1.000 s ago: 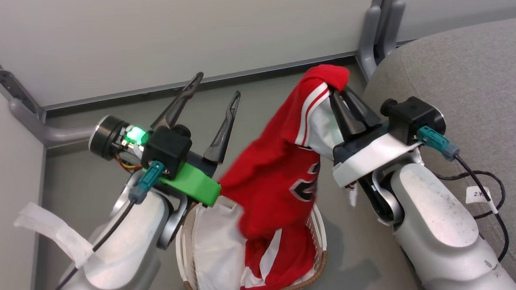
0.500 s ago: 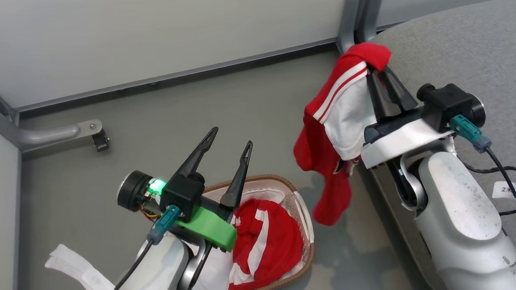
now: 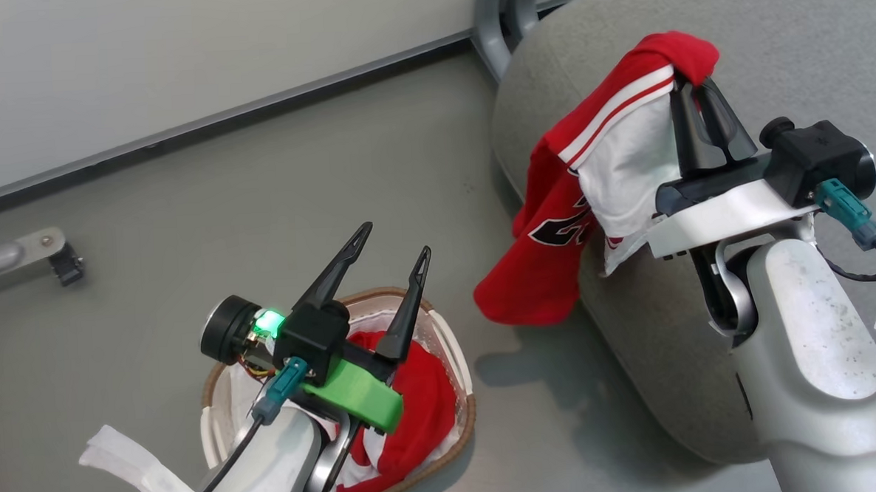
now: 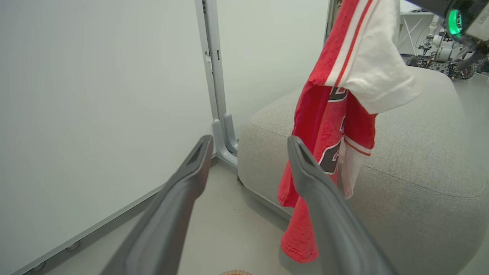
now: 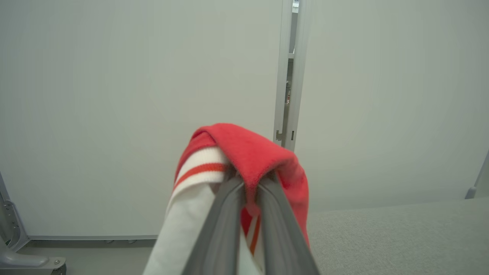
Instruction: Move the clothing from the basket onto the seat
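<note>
My right gripper (image 3: 691, 91) is shut on a red and white garment (image 3: 598, 187) that hangs from its tips over the left edge of the grey seat (image 3: 791, 46). The right wrist view shows that garment (image 5: 248, 156) pinched between the closed fingers (image 5: 223, 214). Its lower end dangles clear of the floor beside the seat (image 4: 420, 160), as the garment (image 4: 328, 126) appears in the left wrist view. A second piece of red clothing (image 3: 419, 417) lies in the basket (image 3: 466, 422) at the bottom. My left gripper (image 3: 396, 240) hovers open above the basket, nothing between its fingers.
A pale partition wall (image 3: 178, 58) with a grey post (image 3: 498, 21) stands behind the seat. A metal foot with a caster (image 3: 54, 255) sits on the grey floor at the left. A black cable (image 3: 864, 275) lies on the seat by my right arm.
The camera has swung right. My right gripper carried the red garment out of the basket and up over the seat's edge. The left gripper stays open above the basket.
</note>
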`<state>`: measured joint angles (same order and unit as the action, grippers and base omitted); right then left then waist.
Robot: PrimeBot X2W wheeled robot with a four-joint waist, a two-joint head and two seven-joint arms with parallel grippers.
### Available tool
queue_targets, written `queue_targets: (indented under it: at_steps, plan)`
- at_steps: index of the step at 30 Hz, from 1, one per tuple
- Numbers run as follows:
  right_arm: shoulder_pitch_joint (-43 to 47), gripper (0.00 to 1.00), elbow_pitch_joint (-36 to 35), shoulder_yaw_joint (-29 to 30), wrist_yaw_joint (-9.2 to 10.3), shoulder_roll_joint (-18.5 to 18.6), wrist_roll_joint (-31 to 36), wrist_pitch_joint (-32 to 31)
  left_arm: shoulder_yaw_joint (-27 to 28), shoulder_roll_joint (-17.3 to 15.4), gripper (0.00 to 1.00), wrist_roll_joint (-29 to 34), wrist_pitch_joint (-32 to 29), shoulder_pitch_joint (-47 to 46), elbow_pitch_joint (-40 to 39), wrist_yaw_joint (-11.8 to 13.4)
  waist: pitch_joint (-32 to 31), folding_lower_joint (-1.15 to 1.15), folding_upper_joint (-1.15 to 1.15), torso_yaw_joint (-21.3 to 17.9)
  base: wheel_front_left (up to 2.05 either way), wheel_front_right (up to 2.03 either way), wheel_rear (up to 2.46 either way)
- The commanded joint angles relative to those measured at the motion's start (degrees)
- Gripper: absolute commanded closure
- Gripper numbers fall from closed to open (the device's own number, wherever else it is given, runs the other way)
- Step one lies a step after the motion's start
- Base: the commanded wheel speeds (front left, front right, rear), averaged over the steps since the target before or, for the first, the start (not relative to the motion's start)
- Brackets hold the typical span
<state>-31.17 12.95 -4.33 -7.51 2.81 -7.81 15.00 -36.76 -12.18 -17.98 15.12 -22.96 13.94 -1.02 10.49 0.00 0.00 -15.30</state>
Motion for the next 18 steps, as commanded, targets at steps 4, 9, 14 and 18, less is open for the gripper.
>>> queue_targets:
  at_steps: [4,9,14,18]
  plan:
    - [-0.4,1.00,-1.1,0.6,0.04,0.2,-0.1,0.3,0.3,-0.3,0.00,0.9,0.0,-0.3,0.8,-0.5,5.0,0.00,0.00,-7.7,0.00,0.00,0.00]
    - [-0.4,1.00,-1.8,1.6,0.04,0.1,-0.2,0.3,-0.2,-0.3,0.00,1.4,0.0,-1.1,2.0,-1.0,7.0,0.00,0.00,-10.9,0.00,0.00,0.00]
    - [-1.2,1.00,-1.7,2.0,0.04,0.1,0.0,0.3,-0.7,-0.2,0.00,1.8,0.0,-1.6,3.1,-1.4,8.4,0.00,0.00,-11.9,0.00,0.00,0.00]
    - [-2.6,1.00,-0.9,1.8,0.04,0.1,1.4,0.3,-0.9,0.1,0.00,1.8,0.0,-2.1,3.8,-1.6,9.1,0.00,0.00,-11.0,0.00,0.00,0.00]
